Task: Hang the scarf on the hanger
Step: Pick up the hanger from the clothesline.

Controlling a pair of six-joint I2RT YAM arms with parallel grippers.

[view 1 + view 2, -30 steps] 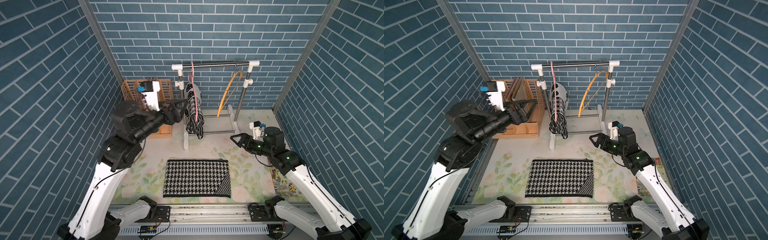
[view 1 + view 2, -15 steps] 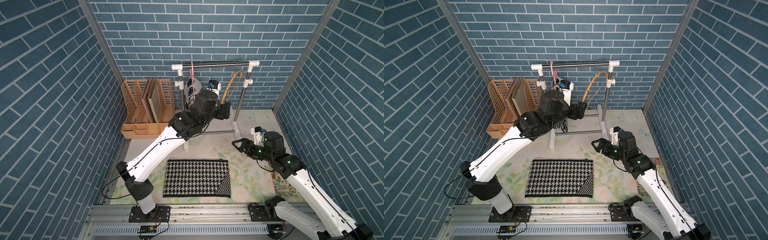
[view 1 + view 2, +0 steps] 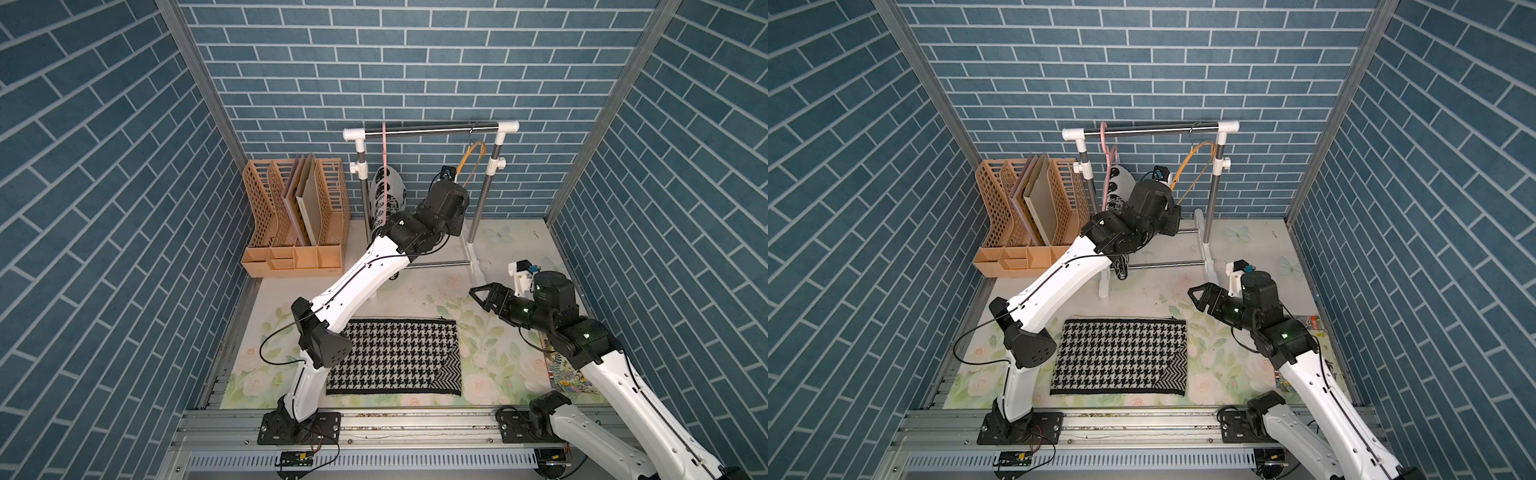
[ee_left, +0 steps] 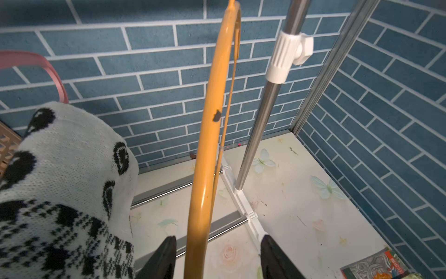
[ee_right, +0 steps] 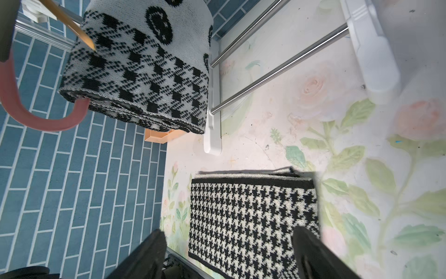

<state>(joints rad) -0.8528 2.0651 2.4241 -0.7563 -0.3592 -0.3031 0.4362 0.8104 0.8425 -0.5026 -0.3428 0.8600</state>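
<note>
Near edge – houndstooth scarf [image 3: 395, 357] lies folded flat on the floral worktop [image 3: 424, 291], just behind the front rail. Nothing touches it.

Right fingers [image 5: 149, 256] spread wide, raised over the worktop off the scarf's far right corner. In the right wrist view the scarf shows in the gap between the tips, but well apart from them.

Further back – left arm reaches to the rack [image 3: 432, 131]. Left fingers [image 4: 166, 256] spread, one either side of the lower curve of the orange hanger [image 4: 210, 125]. The hanger runs close to one finger with clear space to the other; not pinched. It hangs from the rack's top bar near the right post.

Same bar, left end: pink hanger [image 3: 384, 149] carrying a second scarf [image 4: 72, 154], white with black pattern.

Far left, against the wall: tan organiser [image 3: 257, 208] holding flat boards
</note>
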